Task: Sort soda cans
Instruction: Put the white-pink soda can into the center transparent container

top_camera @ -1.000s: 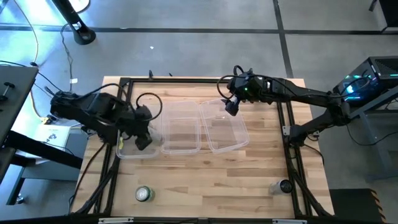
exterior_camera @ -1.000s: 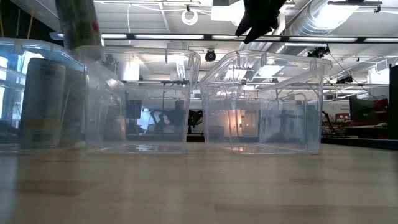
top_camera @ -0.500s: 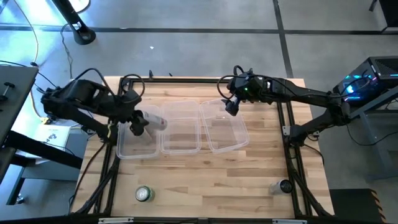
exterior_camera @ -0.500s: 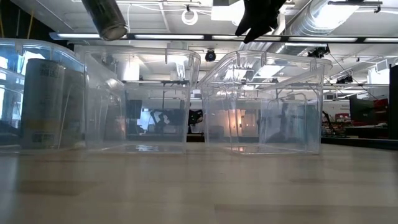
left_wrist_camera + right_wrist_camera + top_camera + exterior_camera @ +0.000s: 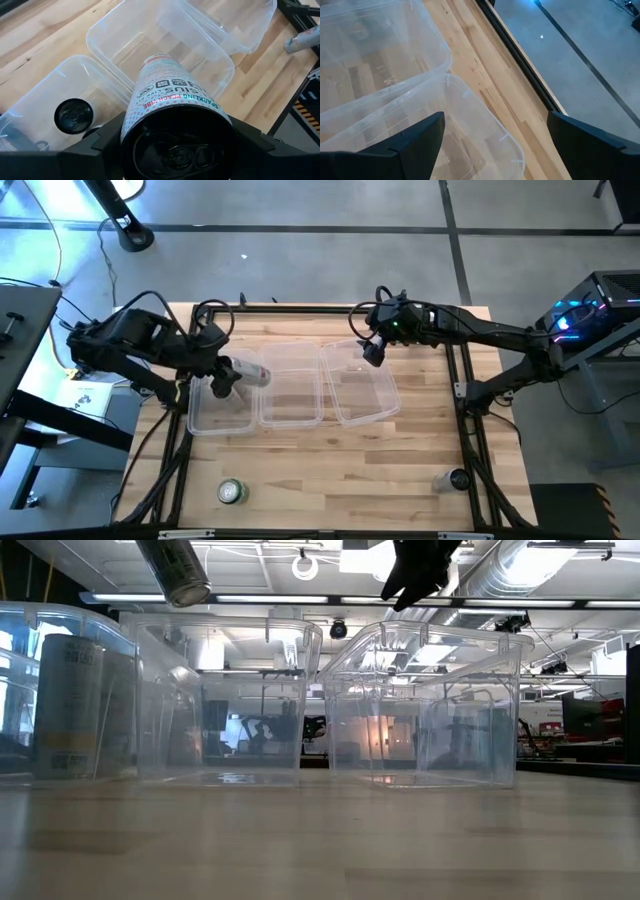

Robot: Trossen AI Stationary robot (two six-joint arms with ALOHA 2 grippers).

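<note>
My left gripper (image 5: 222, 377) is shut on a pale silver-white soda can (image 5: 250, 372), which it holds high over the rim between the left clear tub (image 5: 205, 426) and the middle tub (image 5: 291, 422). Another can (image 5: 73, 115) stands upright inside the left tub, its dark top showing. A green can (image 5: 232, 492) stands on the table near the front edge. A pale can with a dark top stands at the front right. My right gripper (image 5: 372, 352) hangs open above the far end of the right tub (image 5: 366, 418). My left gripper pinches the can's round wall just below its dark pull-tab end (image 5: 131, 135) between its two fingers (image 5: 102, 147), one on each side. The fingers slant down from the table's left. The can is lifted clear and tilted, its other end (image 5: 159, 62) pointing down toward the middle tub.
The three clear tubs stand side by side in the table's middle, long sides touching. A black frame (image 5: 470, 430) runs along the table's left, right and far sides. Bare wood lies in front of the tubs between the two loose cans.
My left gripper has risen from over the left tub and gone toward the table's far edge, still shut on the pale can. The can has tipped from nearly upright to slanted, its free end toward the middle tub. It has kept still for the last half second.
</note>
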